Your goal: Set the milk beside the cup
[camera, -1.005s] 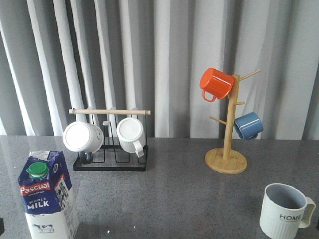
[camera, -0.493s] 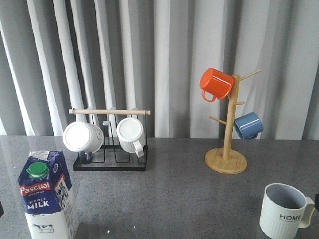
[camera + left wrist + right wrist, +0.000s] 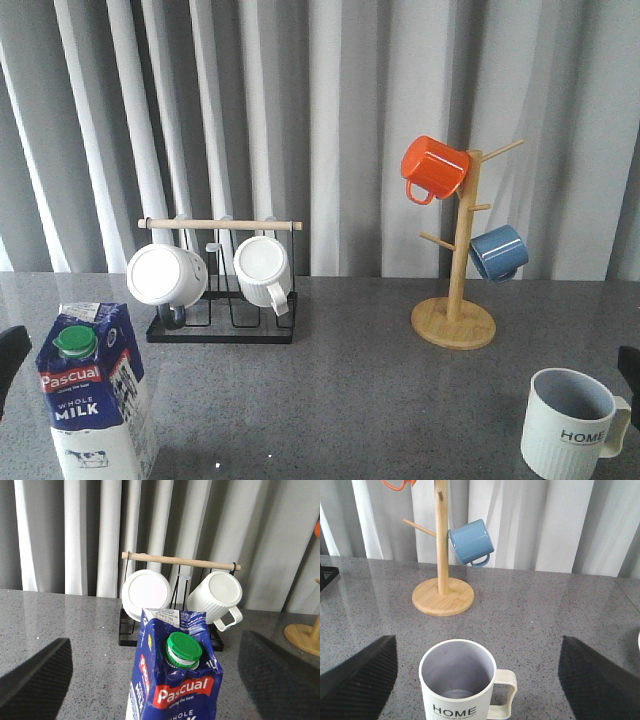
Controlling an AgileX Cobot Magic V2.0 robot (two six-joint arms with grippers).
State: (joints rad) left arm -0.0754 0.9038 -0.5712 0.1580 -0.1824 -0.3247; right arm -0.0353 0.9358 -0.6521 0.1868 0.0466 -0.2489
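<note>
Standing at the near left of the grey speckled stone tabletop (image 3: 360, 390), the tall blue-and-white gable-top milk carton (image 3: 95, 400) with its red label and green round cap (image 3: 183, 649) is upright and ungripped; in the left wrist view the left gripper (image 3: 152, 680) has its two dark fingers (image 3: 35, 677) spread wide to either side of the carton and touching neither face; the right gripper (image 3: 475, 680) is likewise spread, its fingers (image 3: 357, 677) flanking the pale ribbed mug printed "HOME" (image 3: 570, 425) at the near right without contact; carton and mug are well apart, so the task is barely begun. The main risk, as I judge it, is the carton's height: a grip taken high near the cap, or jaws closing off-centre, could tip it or crush the soft card; a slack pinch could let it slip during the long carry across the table. Setting it down too close could knock the mug or catch its cream handle (image 3: 620, 425), which points to the right; the right arm waiting over the mug might also get in the way of the left. Farther back, the black wire rack (image 3: 222, 325) holding two white mugs (image 3: 262, 272) under a wooden rod, and the bamboo mug tree (image 3: 455, 320) carrying an orange mug (image 3: 435, 167) and a blue mug (image 3: 497, 252), lie behind the likely path; a wide swing could clip them.
</note>
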